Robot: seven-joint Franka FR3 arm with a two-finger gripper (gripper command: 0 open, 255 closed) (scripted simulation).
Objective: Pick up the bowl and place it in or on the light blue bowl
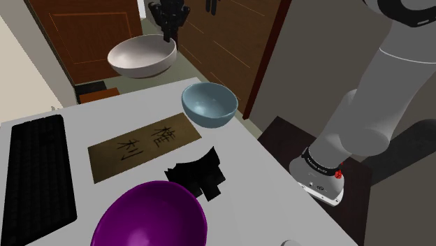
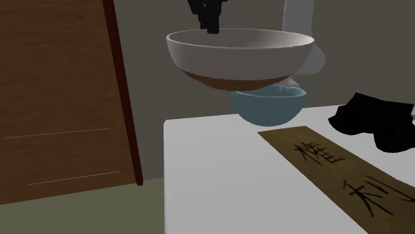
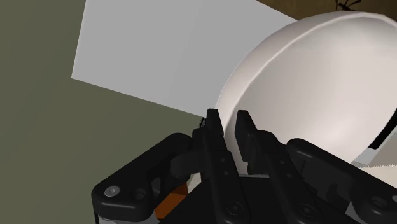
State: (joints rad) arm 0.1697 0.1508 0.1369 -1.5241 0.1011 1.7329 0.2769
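white table (image 1: 241, 168) | blue bowl (image 1: 209, 105) | purple bowl (image 1: 150, 216) | keyboard (image 1: 38, 178) | sign (image 1: 143, 148) | black lump, perhaps cloth (image 1: 198, 175)

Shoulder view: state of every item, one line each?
tool, shut on the white bowl's rim
white bowl, held in the air, upright
light blue bowl, upright on table, empty
purple bowl, upright on table, empty
keyboard, flat on table

Bowls: three on count: white bowl (image 1: 142, 56), light blue bowl (image 1: 209, 103), purple bowl (image 1: 150, 216). One black keyboard (image 1: 38, 175). One inscribed brown plaque (image 1: 143, 148). One black angular object (image 1: 199, 175).
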